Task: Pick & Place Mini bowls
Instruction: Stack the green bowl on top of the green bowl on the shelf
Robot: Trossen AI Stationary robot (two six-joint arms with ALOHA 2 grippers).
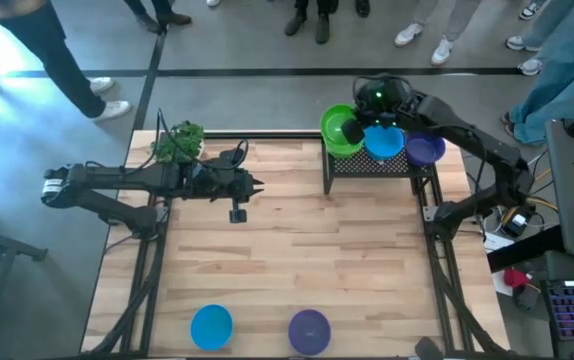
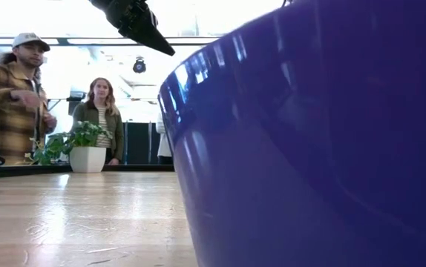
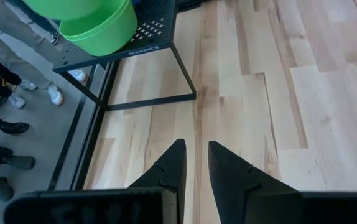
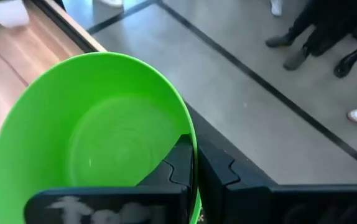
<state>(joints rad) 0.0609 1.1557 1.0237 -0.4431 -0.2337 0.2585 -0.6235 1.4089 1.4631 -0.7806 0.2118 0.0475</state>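
A black perforated stand (image 1: 382, 168) at the table's far right carries green bowls (image 1: 339, 132), a blue bowl (image 1: 384, 143) and a purple bowl (image 1: 427, 150). My right gripper (image 1: 355, 128) is shut on the top green bowl (image 4: 104, 143). A second green bowl (image 3: 101, 31) sits under it on the stand. A blue bowl (image 1: 211, 326) and a purple bowl (image 1: 309, 331) rest on the table near its front edge; the purple one (image 2: 317, 141) fills the low view. My left gripper (image 3: 196, 152) hangs above the table's middle (image 1: 252, 186), slightly open and empty. My right gripper pinches the top green bowl's wall at its rim (image 4: 190, 134), one finger inside the bowl (image 4: 177, 163) and one outside (image 4: 219, 171). The fingers come from above, slanting from the table's right. The bowl stands mouth up over the stand.
A small leafy plant in a white pot (image 1: 179, 142) stands at the far left, beside my left arm. Several people stand beyond the far edge (image 2: 9, 96). Bare wood lies across the table's middle (image 1: 297, 250).
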